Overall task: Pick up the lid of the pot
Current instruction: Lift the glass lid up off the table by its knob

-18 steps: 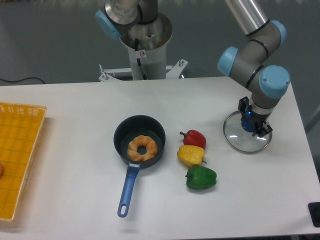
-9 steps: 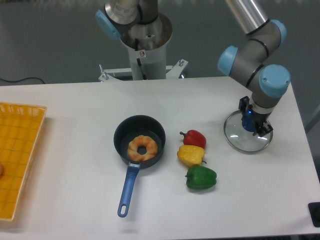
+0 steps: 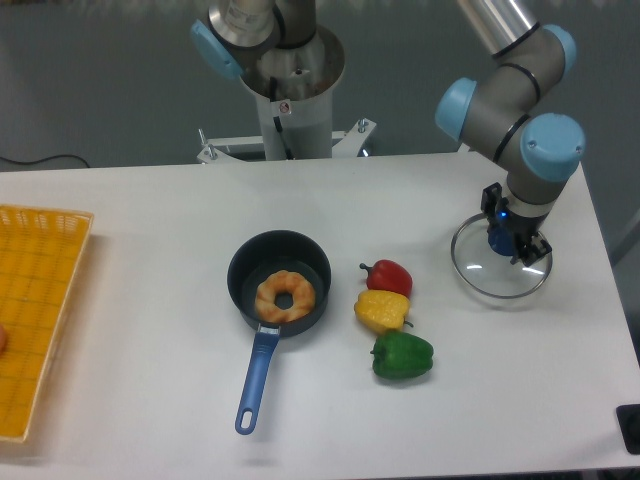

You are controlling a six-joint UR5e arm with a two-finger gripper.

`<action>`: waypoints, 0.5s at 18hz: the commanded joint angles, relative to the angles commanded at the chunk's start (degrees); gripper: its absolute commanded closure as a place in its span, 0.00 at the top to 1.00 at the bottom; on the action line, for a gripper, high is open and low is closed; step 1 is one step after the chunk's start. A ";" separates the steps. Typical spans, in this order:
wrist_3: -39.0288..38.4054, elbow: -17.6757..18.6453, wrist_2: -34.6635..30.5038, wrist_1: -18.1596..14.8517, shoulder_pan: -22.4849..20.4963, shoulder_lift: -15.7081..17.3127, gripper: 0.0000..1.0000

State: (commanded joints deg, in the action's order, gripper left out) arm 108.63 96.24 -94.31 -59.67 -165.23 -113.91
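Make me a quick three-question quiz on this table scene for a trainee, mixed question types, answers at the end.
1. True or false: in the camera view, the red pepper lies between the frying pan and the pot lid.

2. Which of these lies inside the frying pan?
a) the green pepper
b) the yellow pepper
c) the ring-shaped pastry

3. Fill in the blank: the fingers are closed around the ____-coloured knob of the pot lid.

Key: 1. True; 2. c; 3. blue
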 joint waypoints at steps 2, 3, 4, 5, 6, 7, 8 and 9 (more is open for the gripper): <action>0.00 -0.44 0.00 -1.66 -0.09 0.70 0.56; -0.09 -0.88 0.00 -2.28 -0.09 0.97 0.56; -0.09 -1.32 0.00 -3.16 -0.09 1.23 0.56; -0.09 -1.76 0.00 -4.13 -0.09 1.58 0.56; -0.09 -2.28 0.00 -5.09 -0.09 1.76 0.56; -0.09 -2.81 0.00 -5.97 -0.09 1.85 0.56; -0.09 -3.34 0.00 -6.85 -0.17 2.20 0.56; -0.09 -3.86 0.00 -7.82 -0.35 2.46 0.56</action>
State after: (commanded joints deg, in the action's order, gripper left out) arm 108.54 92.38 -94.31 -67.49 -165.58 -111.45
